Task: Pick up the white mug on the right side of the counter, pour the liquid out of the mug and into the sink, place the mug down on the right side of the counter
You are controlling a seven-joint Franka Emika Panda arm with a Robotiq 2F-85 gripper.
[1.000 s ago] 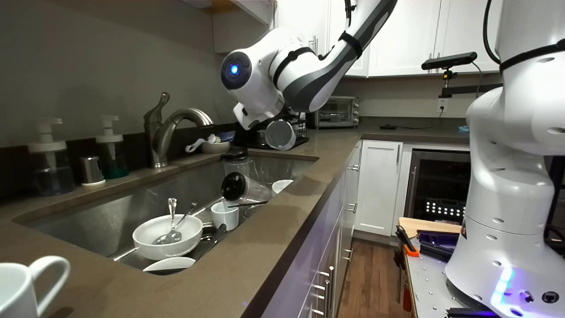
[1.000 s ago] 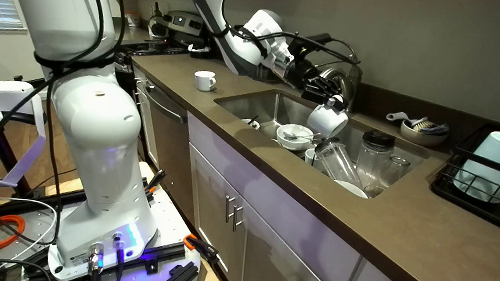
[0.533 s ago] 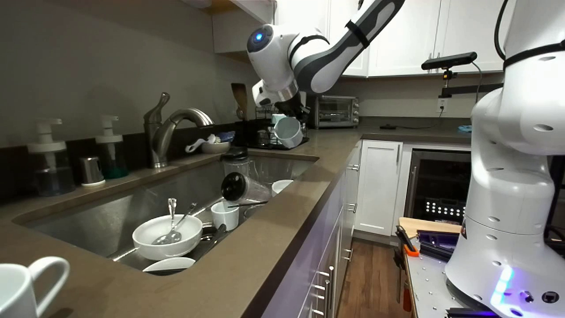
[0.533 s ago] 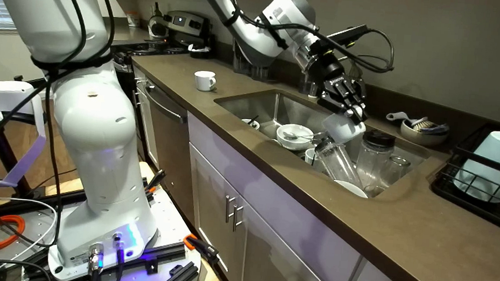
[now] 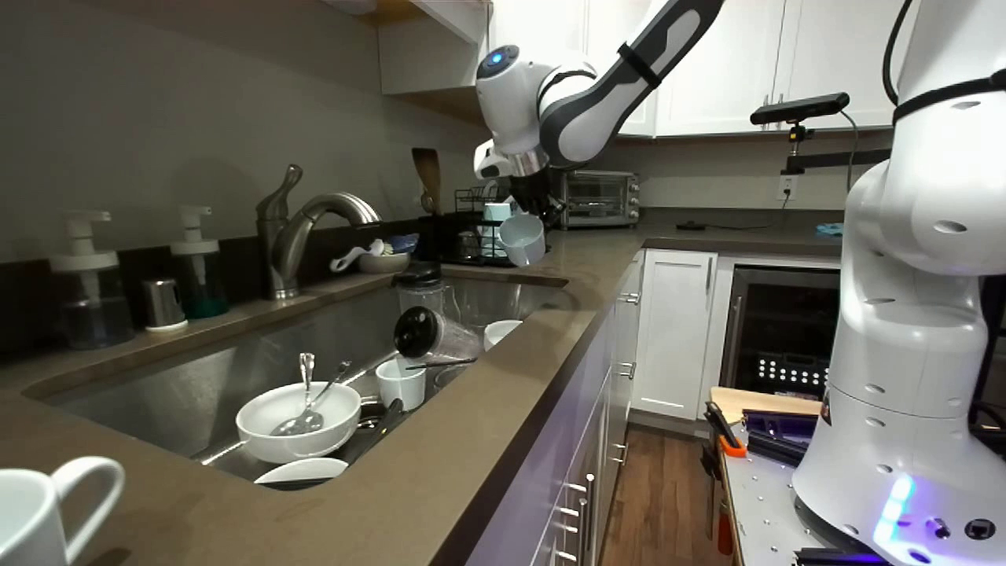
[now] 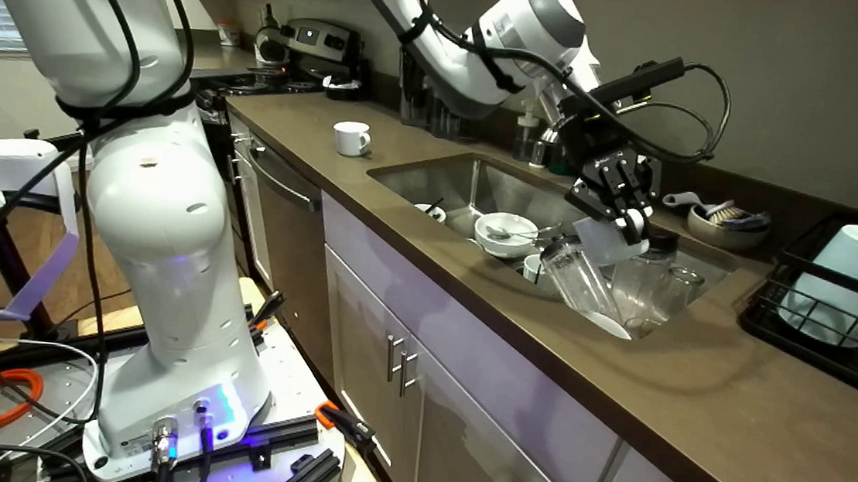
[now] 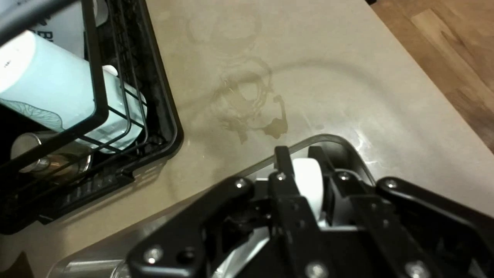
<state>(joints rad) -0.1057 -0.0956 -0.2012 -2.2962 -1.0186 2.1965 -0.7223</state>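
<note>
My gripper (image 6: 636,224) is shut on the handle of a white mug (image 6: 606,242) and holds it in the air over the sink's end with the jars. The mug (image 5: 523,240) is tilted, its opening turned up and toward the camera in an exterior view. In the wrist view the white handle (image 7: 310,181) sits between the fingers (image 7: 300,152); the cup body is mostly hidden. The sink (image 6: 499,189) holds dishes; its rim (image 7: 328,138) shows below the fingers. The counter beside the dish rack (image 7: 231,34) has wet marks. Liquid inside the mug cannot be seen.
A black dish rack (image 6: 779,326) with a pale blue cup stands at the counter's right. A second white mug (image 6: 351,139) stands left of the sink. Clear jars (image 6: 581,274), a bowl (image 6: 506,232), and the faucet (image 5: 287,236) are around the sink. A brush bowl (image 6: 725,230) stands behind.
My gripper has moved with the mug along the sink toward the dish rack. The wrist has rotated and the mug has turned closer to upright. The grip on the handle stays the same.
</note>
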